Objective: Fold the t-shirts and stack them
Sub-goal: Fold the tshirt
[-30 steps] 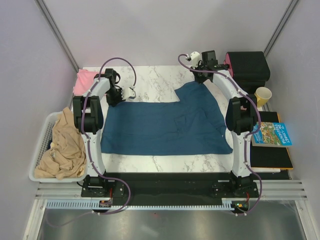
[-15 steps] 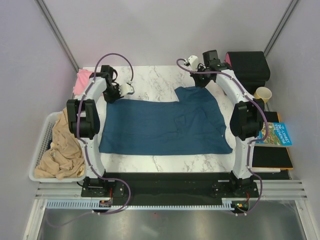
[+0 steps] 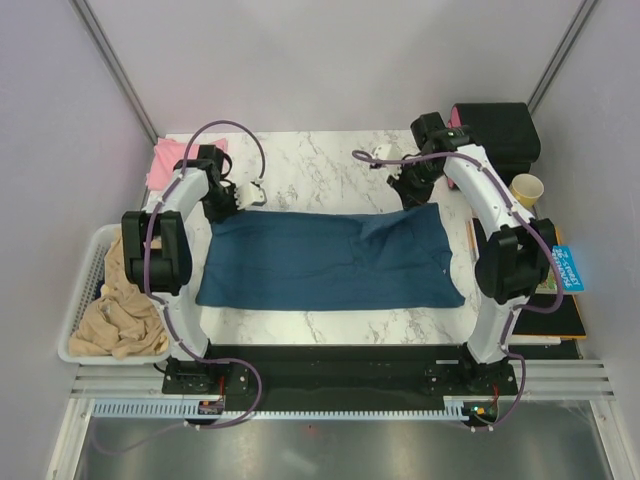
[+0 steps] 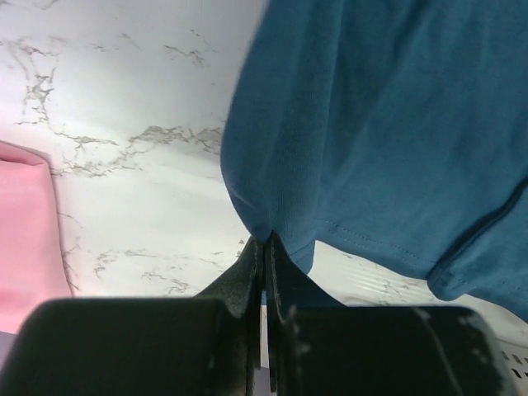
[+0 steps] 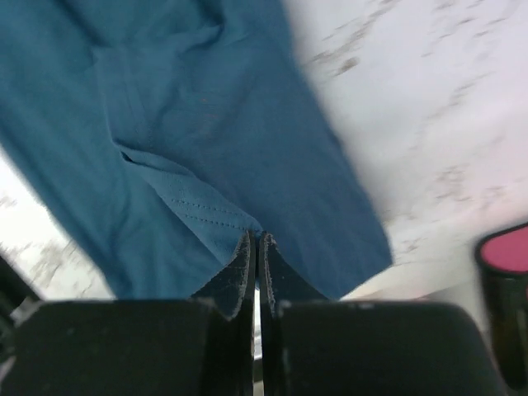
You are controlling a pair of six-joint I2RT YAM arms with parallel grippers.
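Observation:
The dark teal-blue t-shirt point(image 3: 330, 258) lies as a wide band across the marble table. My left gripper point(image 3: 226, 203) is shut on its far left corner; the left wrist view shows the fingertips pinching the teal-blue t-shirt point(image 4: 371, 124) at my left gripper point(image 4: 266, 241). My right gripper point(image 3: 414, 196) is shut on the far right corner, and the right wrist view has the stitched hem of the teal-blue t-shirt point(image 5: 206, 124) caught in my right gripper point(image 5: 254, 239). The pale pink t-shirt point(image 3: 168, 160) lies folded at the far left, its edge beside the left gripper as a pink t-shirt point(image 4: 25, 235).
A white basket point(image 3: 84, 290) with a beige cloth point(image 3: 122, 305) sits at the left edge. At the far right stand a black box point(image 3: 495, 130) and a yellow cup point(image 3: 526, 189). A blue printed book point(image 3: 566, 268) lies on a black mat point(image 3: 545, 312).
The right gripper has moved toward the near side, both grippers still pinching the teal shirt. The raised flap at the far right came down, so the shirt is now a narrower, straighter band.

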